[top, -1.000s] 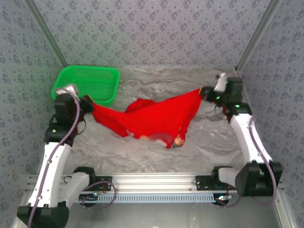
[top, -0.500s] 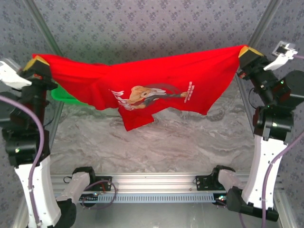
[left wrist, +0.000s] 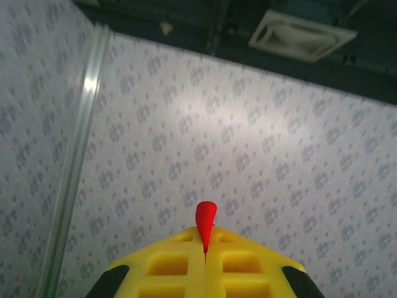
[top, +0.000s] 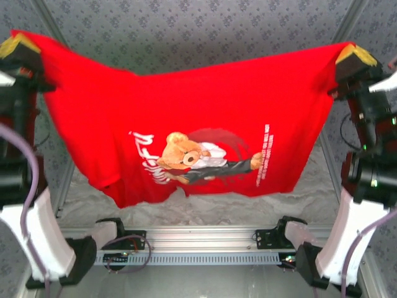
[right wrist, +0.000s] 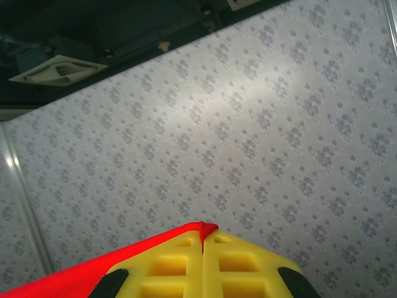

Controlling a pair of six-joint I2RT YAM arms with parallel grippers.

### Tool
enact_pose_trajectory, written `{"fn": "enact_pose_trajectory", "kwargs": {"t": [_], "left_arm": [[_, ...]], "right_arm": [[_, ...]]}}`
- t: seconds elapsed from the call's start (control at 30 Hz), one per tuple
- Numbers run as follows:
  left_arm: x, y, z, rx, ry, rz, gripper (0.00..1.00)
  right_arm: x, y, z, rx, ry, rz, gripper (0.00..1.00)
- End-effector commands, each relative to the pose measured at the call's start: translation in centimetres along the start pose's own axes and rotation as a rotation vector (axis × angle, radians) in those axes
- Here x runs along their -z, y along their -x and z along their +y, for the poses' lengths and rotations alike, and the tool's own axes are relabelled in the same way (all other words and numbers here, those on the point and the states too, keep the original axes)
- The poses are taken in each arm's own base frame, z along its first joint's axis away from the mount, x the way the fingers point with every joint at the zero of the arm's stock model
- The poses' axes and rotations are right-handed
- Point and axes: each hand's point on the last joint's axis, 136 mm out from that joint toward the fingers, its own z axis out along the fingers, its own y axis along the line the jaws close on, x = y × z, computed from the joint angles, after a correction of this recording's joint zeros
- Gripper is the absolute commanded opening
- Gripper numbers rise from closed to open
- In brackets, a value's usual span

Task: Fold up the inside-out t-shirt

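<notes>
Two corners pinched: left gripper point(top: 13, 45) & right gripper point(top: 353, 53) each clamped on the t-shirt point(top: 205, 105), spread high above the surface point(top: 214, 208). You've got its long axis running left-right, print side twd top cam, bear point(top: 192, 160) head twd left arm.

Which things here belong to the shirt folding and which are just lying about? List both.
Job in hand:
t-shirt, held up and spread, print showing
left gripper, shut on one corner
right gripper, shut on the other corner

Just there:
table
rail at the near edge
wall
</notes>
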Motion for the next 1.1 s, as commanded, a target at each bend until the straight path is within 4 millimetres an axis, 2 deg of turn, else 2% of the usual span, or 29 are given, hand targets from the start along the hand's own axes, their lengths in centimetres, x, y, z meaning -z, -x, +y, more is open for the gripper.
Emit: {"fn": "enact_pose_trajectory", "kwargs": {"t": [0.0, 0.07, 0.17, 0.3, 0.37, 0.47, 0.6, 0.7, 0.8, 0.87, 0.9, 0.97, 1.03, 1.07], "left_arm": [[-6.6, -5.8, 1.8, -0.033, 0.015, 0.14, 0.0], [-9.3, -6.5, 1.7, -0.032, -0.013, 0.133, 0.0], [-12.7, -6.2, 0.9, -0.032, -0.077, 0.097, 0.0], [-16.0, -4.5, -0.9, -0.004, -0.184, 0.011, 0.0], [-16.4, -3.3, -1.5, 0.009, -0.224, -0.059, 0.0], [-16.8, -3.2, -2.0, 0.035, -0.262, -0.084, 0.0], [-16.3, -2.6, -3.5, 0.066, -0.342, -0.078, 0.0], [-14.4, -2.4, -4.8, 0.054, -0.391, -0.032, 0.0], [-12.7, -4.3, -6.4, 0.047, -0.456, 0.093, 0.0], [-10.8, -7.9, -7.8, 0.031, -0.499, 0.258, 0.0], [-9.8, -10.2, -8.8, 0.026, -0.53, 0.348, 0.0], [-7.4, -16.4, -10.7, 0.035, -0.593, 0.546, 0.0], [-4.4, -21.6, -11.5, 0.084, -0.631, 0.631, 0.0], [-2.7, -25.3, -10.9, 0.142, -0.618, 0.679, 0.0]], "right_arm": [[-5.4, -2.5, -5.2, -0.021, -0.086, 0.018, 0.0], [-7.8, -3.4, -6.4, -0.022, -0.091, 0.003, 0.0], [-11.1, -4.1, -7.3, -0.014, -0.083, -0.042, 0.0], [-14.8, -4.2, -6.3, 0.017, -0.045, -0.08, 0.0], [-15.9, -3.6, -5.4, 0.038, -0.033, -0.103, 0.0], [-16.9, -2.5, -4.3, 0.048, -0.005, -0.124, 0.0], [-16.3, -0.8, -2.4, 0.075, 0.034, -0.13, 0.0], [-15.3, -1.8, -1.7, 0.076, 0.059, -0.06, 0.0], [-13.9, -6.5, -2.5, 0.05, 0.046, 0.097, 0.0], [-11.6, -11.5, -4.0, 0.035, -0.01, 0.245, 0.0], [-10.3, -14.2, -5.2, 0.027, -0.054, 0.315, 0.0], [-6.4, -20.7, -7.6, 0.016, -0.149, 0.491, 0.0], [-2.2, -26.0, -9.9, -0.002, -0.252, 0.626, 0.0], [0.0, -28.9, -10.8, -0.021, -0.29, 0.691, 0.0]]}}
